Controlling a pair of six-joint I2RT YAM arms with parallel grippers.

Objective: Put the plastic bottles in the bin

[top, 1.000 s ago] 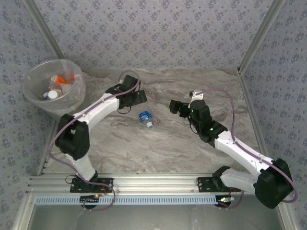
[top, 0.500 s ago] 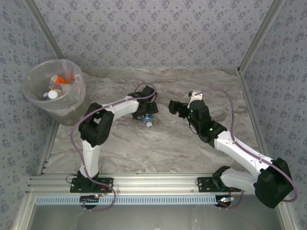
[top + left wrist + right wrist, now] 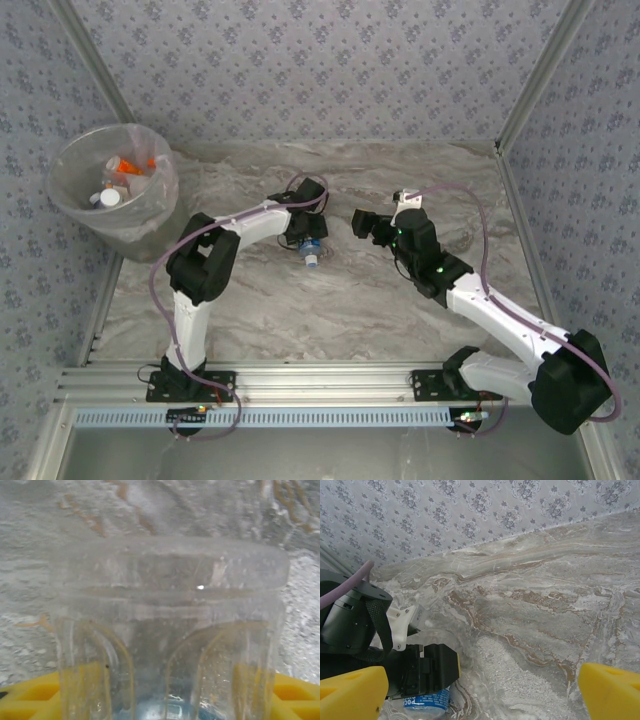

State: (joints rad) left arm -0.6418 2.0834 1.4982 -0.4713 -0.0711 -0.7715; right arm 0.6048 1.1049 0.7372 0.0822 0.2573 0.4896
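Note:
A clear plastic bottle with a blue label and white cap lies on the marble table at centre. My left gripper is down over it. In the left wrist view the bottle sits between the yellow pads, which are closing on its two sides. The right wrist view shows its blue label under the left gripper's black finger. My right gripper hovers open just right of it, its jaws wide apart and holding nothing. The bin at far left holds several bottles.
The marble table is enclosed by patterned walls at the back and sides. A metal rail runs along the near edge by the arm bases. The bin stands in the back left corner, against the left wall.
My left arm swung right from near the bin to the blue-labelled bottle, came down over it and is closing its jaws on it. The right arm has not moved.

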